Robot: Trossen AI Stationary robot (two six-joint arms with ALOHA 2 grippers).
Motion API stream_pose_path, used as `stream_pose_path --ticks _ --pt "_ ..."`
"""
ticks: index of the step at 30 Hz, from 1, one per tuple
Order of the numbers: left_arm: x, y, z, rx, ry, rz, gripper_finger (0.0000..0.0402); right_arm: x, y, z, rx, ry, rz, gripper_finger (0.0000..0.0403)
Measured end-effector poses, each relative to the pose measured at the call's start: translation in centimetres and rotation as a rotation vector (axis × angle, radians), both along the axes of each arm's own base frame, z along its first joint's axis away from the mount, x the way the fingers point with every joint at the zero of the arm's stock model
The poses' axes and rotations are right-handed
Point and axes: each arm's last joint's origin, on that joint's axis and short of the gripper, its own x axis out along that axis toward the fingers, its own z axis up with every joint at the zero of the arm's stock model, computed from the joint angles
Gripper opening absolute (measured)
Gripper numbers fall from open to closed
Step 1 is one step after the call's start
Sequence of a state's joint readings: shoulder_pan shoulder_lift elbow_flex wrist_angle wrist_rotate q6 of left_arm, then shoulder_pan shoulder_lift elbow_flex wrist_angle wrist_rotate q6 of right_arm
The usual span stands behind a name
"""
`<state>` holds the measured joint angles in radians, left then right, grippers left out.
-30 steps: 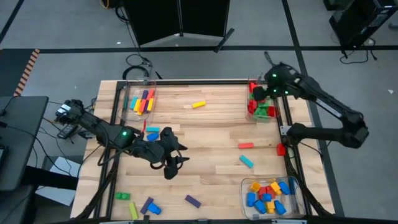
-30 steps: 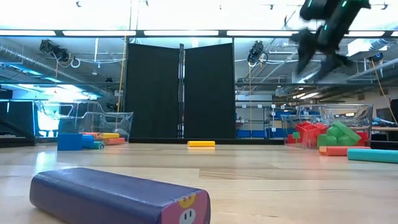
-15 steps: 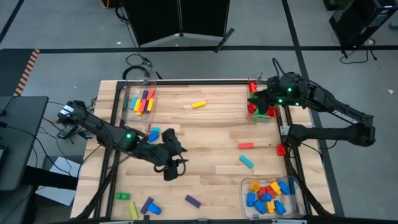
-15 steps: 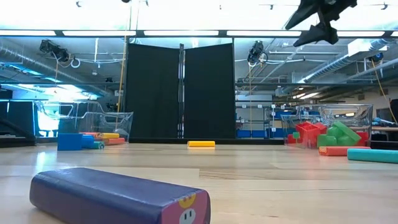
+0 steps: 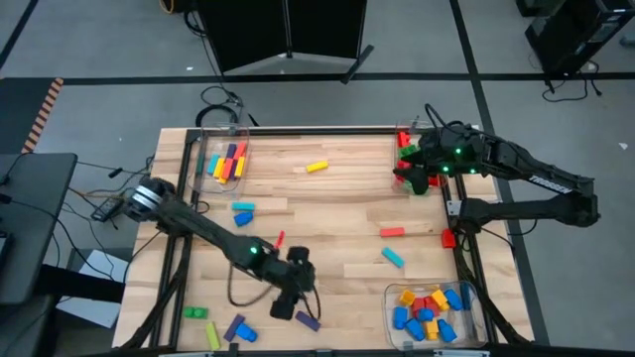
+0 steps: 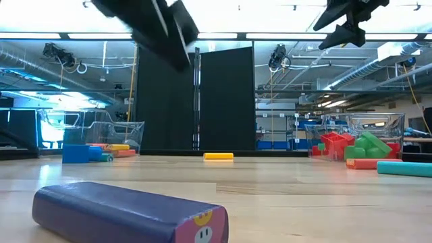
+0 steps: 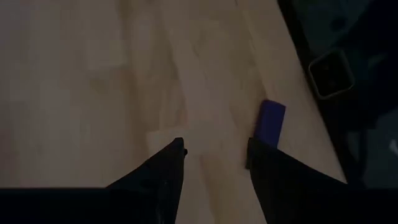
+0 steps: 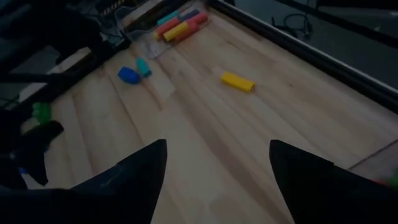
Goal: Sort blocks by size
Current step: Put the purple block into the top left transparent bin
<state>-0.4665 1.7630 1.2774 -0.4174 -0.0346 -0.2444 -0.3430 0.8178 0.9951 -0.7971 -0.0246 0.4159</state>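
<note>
We see the left gripper (image 5: 288, 300) low over the wooden table (image 5: 337, 213), just beside the dark purple plastic bar block (image 5: 308, 320) near the front edge; in the left wrist view its fingers (image 7: 166, 163) stand apart with nothing between them, and the purple bar (image 7: 272, 123) lies just past one fingertip, not clamped

The right gripper (image 5: 409, 169) hangs over the clear plastic bin of red and green bricks (image 5: 420, 174) at the table's far right side; its jaws are wide apart and empty in the right wrist view

Relative to the purple bar, other blocks lie scattered: a small blue brick (image 5: 243, 335) and a green stub (image 5: 195, 312) to its left, a teal bar (image 5: 394, 258) and a red bar (image 5: 393, 232) well off to its right, a yellow bar (image 5: 317, 167) far behind it

The clear bin with long bars (image 5: 227, 161) sits at the far left, and the clear bin of short blue, yellow and red stubs (image 5: 432, 309) to the purple bar's right
</note>
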Motion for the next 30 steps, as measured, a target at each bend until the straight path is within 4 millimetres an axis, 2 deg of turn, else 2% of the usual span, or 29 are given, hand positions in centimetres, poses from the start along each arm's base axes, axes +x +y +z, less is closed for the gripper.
stream_pose_path --ticks 7,10,14,18,23,26,30 --pt "3.7 -3.6 -3.6 0.118 0.084 -0.136 0.0182 -0.2 0.1 -0.2 -0.005 0.035 0.012 0.0292" --pt "4.9 -5.2 -4.3 0.160 0.135 -0.178 0.0182 -0.2 0.1 -0.2 -0.010 0.036 0.016 0.0294" --pt "5.8 -6.4 -5.1 0.148 0.186 -0.141 0.0182 -0.2 0.1 -0.2 -0.010 0.037 0.016 0.0293" --pt "5.8 -7.1 -5.0 0.101 0.174 -0.112 0.0182 -0.2 0.1 -0.3 -0.010 0.038 0.016 0.0290" --pt "4.9 -8.5 -5.1 0.100 0.186 -0.151 0.0182 -0.2 0.0 -0.3 -0.023 0.045 0.014 0.0290" --pt "4.0 -9.4 -5.4 0.120 0.198 -0.175 0.0182 -0.2 0.0 -0.3 -0.025 0.047 0.010 0.0290" --pt "3.5 -9.9 -6.4 0.186 0.190 -0.098 0.0182 -0.2 0.0 -0.3 -0.031 0.049 0.014 0.0287"
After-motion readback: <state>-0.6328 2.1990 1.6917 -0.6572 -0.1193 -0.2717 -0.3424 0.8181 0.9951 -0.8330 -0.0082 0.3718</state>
